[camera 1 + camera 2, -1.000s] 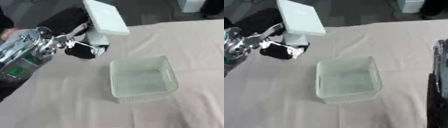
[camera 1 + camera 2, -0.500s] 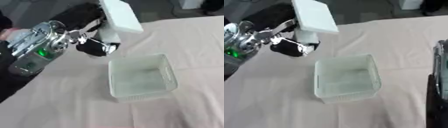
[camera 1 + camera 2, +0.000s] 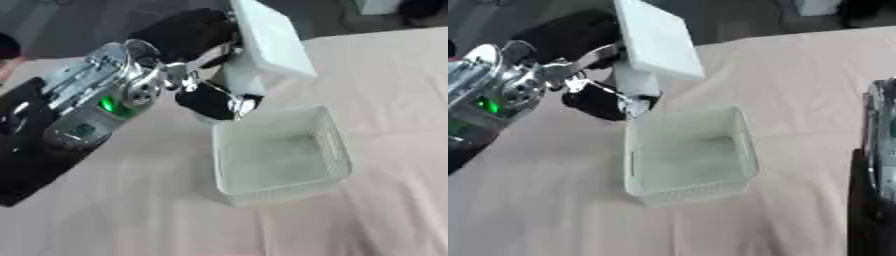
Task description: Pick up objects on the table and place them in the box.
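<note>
- The left arm (image 3: pixel 87 107), silver and black with a green light on it, comes in from the left side over the desk (image 3: pixel 131 200), which is covered with a pale pink cloth.
- The left hand (image 3: pixel 206 65) is curled round a white object (image 3: pixel 262 47): a flat square slab on top with a narrower white part running down from it, held tilted and raised off the desk.
- The black fingers (image 3: pixel 214 102) show below the object, wrapped against its lower part.
- Just right of the hand and lower in the view stands the box (image 3: pixel 280 155), a pale translucent basket with slotted walls, sitting on the cloth; nothing can be made out inside it.
- The held object hangs above the box's far left corner, close beside its rim.
- At the far right edge of the right eye view, a dark and silver part of the right arm (image 3: pixel 877 170) shows; its hand cannot be seen.
</note>
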